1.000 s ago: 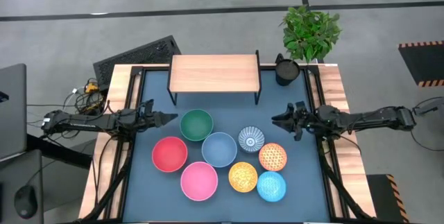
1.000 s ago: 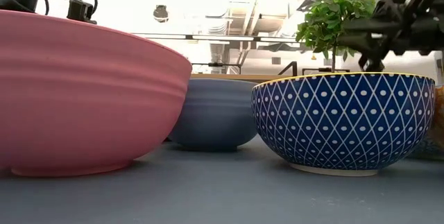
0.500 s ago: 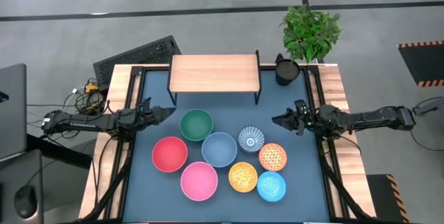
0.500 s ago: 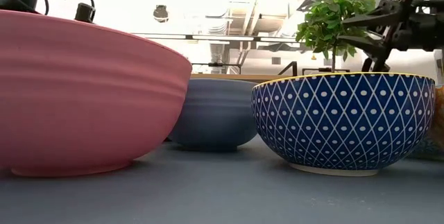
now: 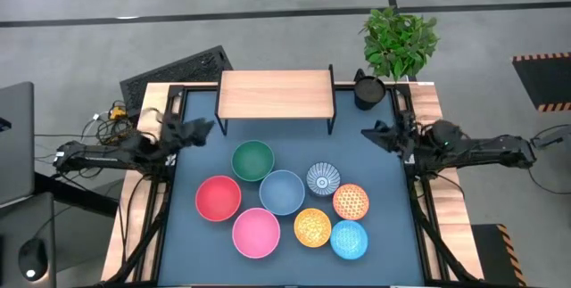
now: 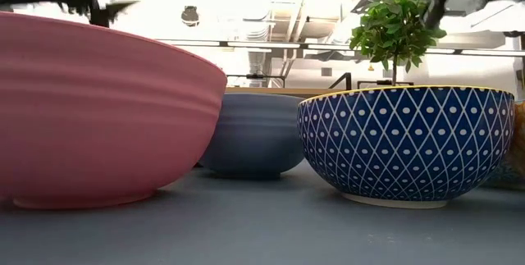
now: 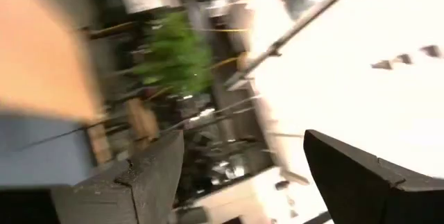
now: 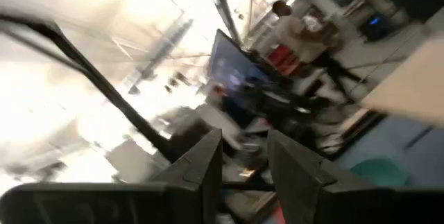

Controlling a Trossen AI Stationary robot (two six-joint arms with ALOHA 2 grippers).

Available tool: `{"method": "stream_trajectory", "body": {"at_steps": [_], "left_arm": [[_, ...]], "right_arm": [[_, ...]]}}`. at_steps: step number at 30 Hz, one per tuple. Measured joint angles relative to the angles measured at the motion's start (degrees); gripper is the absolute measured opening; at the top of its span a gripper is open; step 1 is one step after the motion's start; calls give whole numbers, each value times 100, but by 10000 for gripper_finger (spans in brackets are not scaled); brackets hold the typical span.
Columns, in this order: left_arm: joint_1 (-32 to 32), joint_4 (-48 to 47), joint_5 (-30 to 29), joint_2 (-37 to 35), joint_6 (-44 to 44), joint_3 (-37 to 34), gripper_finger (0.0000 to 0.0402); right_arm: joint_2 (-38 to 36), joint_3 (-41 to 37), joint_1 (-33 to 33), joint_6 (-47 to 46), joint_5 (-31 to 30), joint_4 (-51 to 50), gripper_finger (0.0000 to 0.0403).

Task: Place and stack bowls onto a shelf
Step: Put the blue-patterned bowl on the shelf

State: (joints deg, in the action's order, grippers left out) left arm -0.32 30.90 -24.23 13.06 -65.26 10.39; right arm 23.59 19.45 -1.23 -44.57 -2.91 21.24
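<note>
Eight round bowls sit empty on the blue worktop (image 5: pixel 384 234), led by the large green bowl (image 5: pixel 252 160), near the bare light-wood shelf (image 5: pixel 276 94). Left gripper (image 5: pixel 203 129) gapes wide, empty; right gripper (image 5: pixel 370 133) part-open, holding nothing.

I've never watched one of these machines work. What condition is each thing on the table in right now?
Shelf: bare, no bowl on it.
Green bowl, red bowl, pink bowl, grey-blue bowl: upright, empty, unstacked.
Four small patterned bowls: upright, empty, unstacked.
Left gripper: open, holding nothing.
Right gripper: partly open, holding nothing.
</note>
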Motion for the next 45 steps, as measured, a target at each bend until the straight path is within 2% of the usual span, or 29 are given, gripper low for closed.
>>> {"method": "stream_trajectory", "body": {"at_steps": [3,7,11,15,21,24,32,35,37,43,45], "left_arm": [[0,-887,153,79,443,762,283],[0,-2889,255,300,674,1963,283],[0,-4974,251,690,678,2994,283],[0,-6007,244,979,838,3583,283],[0,-6404,252,1071,1048,3681,283],[0,-6648,252,1062,1051,3681,283],[0,-6958,252,1054,1063,3683,283],[0,-7010,247,1053,1063,3683,283],[0,-7066,247,1054,1063,3683,283],[0,-7139,189,1054,1054,3683,283],[0,-7174,126,1054,992,3685,283]], "right_arm": [[499,1096,-1,768,-46,-1774,141],[1482,2446,12,997,-448,-4470,141],[2632,3211,8,1010,-498,-5956,150],[3625,3446,8,1032,-469,-6133,188],[4969,3449,6,1006,103,-6148,263],[5536,3449,8,1015,372,-6103,274],[6584,3449,-1,976,412,-6103,273],[6812,3449,19,821,311,-6106,250],[6916,3449,46,690,293,-6104,215],[6997,3473,79,301,243,-5996,40],[6949,3463,78,126,123,-6010,39]]}}
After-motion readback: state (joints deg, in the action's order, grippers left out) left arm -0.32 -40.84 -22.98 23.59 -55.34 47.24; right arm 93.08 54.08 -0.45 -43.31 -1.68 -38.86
